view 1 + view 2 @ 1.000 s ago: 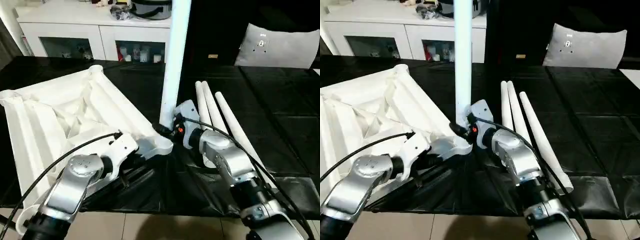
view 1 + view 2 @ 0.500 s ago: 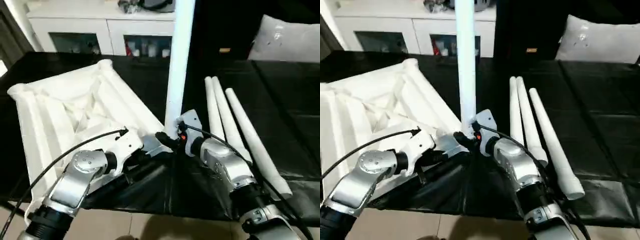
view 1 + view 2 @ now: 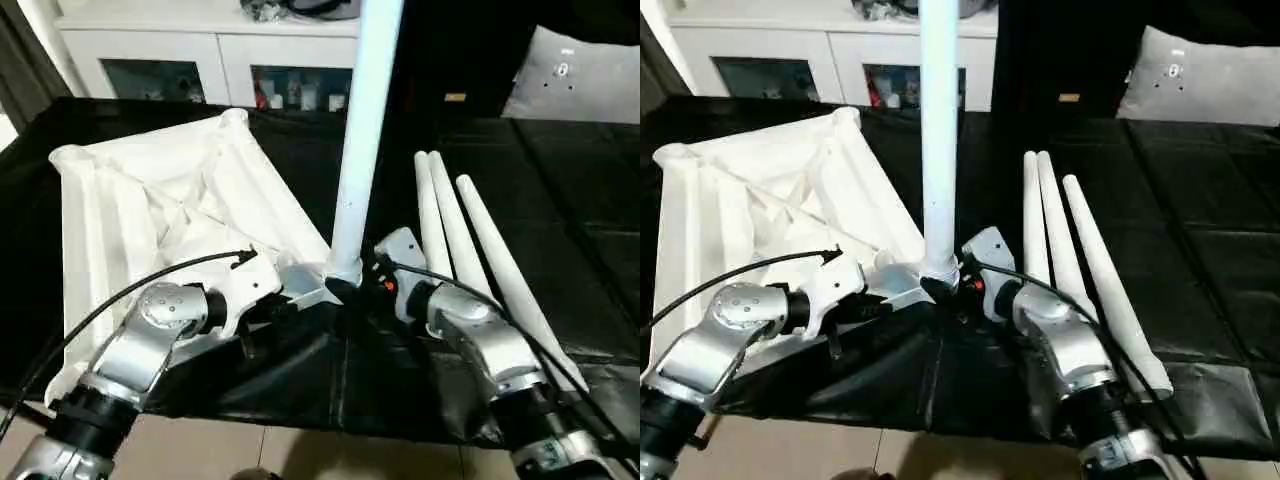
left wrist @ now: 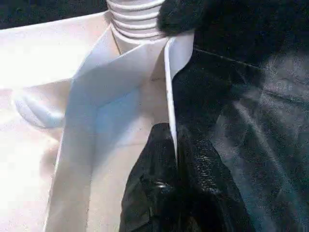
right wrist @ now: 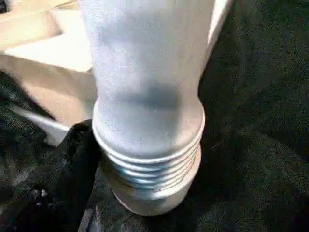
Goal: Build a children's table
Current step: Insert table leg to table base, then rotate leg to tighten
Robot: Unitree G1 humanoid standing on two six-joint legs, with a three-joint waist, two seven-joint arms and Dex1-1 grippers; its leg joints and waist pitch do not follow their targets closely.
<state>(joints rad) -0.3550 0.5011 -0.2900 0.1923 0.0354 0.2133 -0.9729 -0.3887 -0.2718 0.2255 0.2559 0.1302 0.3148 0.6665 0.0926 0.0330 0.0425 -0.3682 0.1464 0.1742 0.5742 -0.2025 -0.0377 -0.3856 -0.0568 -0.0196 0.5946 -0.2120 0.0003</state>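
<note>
The tall standing leg (image 3: 358, 150) goes past the picture's top, so its upper end is cut off. Small things behind the cabinet's glass doors (image 3: 285, 92) are too tiny to tell

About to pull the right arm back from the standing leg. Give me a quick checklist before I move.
1. Upright leg seated in the tabletop corner socket: threads still show at its base, cannot tell.
2. Leg near vertical: ok.
3. Right gripper released from the leg: ok.
4. Left gripper shut on the tabletop's edge wall: ok.
5. Three spare legs lying beside the right arm, clear of the socket: ok.
</note>
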